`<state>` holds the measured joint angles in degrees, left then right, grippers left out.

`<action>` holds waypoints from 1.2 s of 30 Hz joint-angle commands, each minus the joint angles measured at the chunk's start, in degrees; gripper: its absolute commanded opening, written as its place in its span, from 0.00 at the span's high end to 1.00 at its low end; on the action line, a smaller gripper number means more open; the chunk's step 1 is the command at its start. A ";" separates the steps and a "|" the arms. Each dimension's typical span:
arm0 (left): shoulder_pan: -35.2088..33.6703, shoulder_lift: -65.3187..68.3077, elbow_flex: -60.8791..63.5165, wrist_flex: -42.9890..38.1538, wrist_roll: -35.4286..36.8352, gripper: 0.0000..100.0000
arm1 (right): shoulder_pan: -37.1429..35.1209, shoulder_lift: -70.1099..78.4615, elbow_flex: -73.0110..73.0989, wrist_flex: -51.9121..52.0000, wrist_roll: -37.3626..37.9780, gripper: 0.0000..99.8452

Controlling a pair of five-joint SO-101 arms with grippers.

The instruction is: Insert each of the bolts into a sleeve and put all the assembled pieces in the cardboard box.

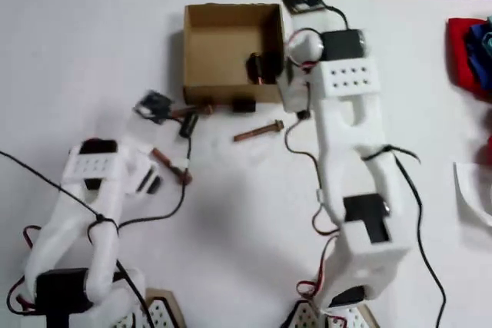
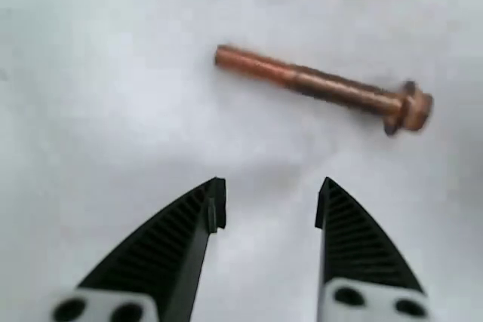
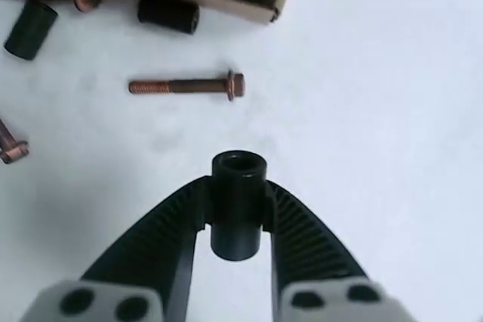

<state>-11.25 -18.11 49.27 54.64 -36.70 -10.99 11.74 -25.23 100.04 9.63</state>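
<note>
My right gripper (image 3: 236, 203) is shut on a black sleeve (image 3: 237, 213), held upright with its bore facing up, just above the table. Beyond it lies a copper bolt (image 3: 185, 86), also seen in the high view (image 1: 259, 130). The cardboard box (image 1: 201, 51) stands at the back centre with an assembled piece (image 1: 257, 68) inside. My left gripper (image 2: 268, 194) is open over the table, a short way from another copper bolt (image 2: 324, 88) that lies flat (image 1: 171, 165). In front of the box lie two loose sleeves (image 1: 244, 104) (image 1: 189, 124) and a bolt (image 1: 196, 109).
A red cloth (image 1: 469, 44) and a white object (image 1: 473, 190) sit at the table's right edge. Cables trail from both arms across the table. The right arm's body stands close to the box's right wall (image 1: 278, 51).
</note>
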 commanded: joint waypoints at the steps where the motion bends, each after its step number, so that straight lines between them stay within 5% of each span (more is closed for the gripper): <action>1: 0.79 -0.18 -5.23 2.11 -19.08 0.78 | 2.59 -8.31 4.84 0.31 1.76 0.98; 4: 0.88 -0.18 -6.20 1.32 -28.75 0.78 | 4.26 -11.65 9.05 -1.63 1.76 0.98; 16: 11.52 0.09 -0.48 -12.40 -47.74 0.78 | 10.33 -18.07 19.60 -6.11 3.34 0.98; 36: 16.18 0.26 0.57 -12.48 -48.97 0.78 | 15.69 -18.59 20.04 -5.58 3.34 0.98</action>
<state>4.22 -17.93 50.24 43.03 -77.49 3.96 -3.12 -4.92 94.59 12.44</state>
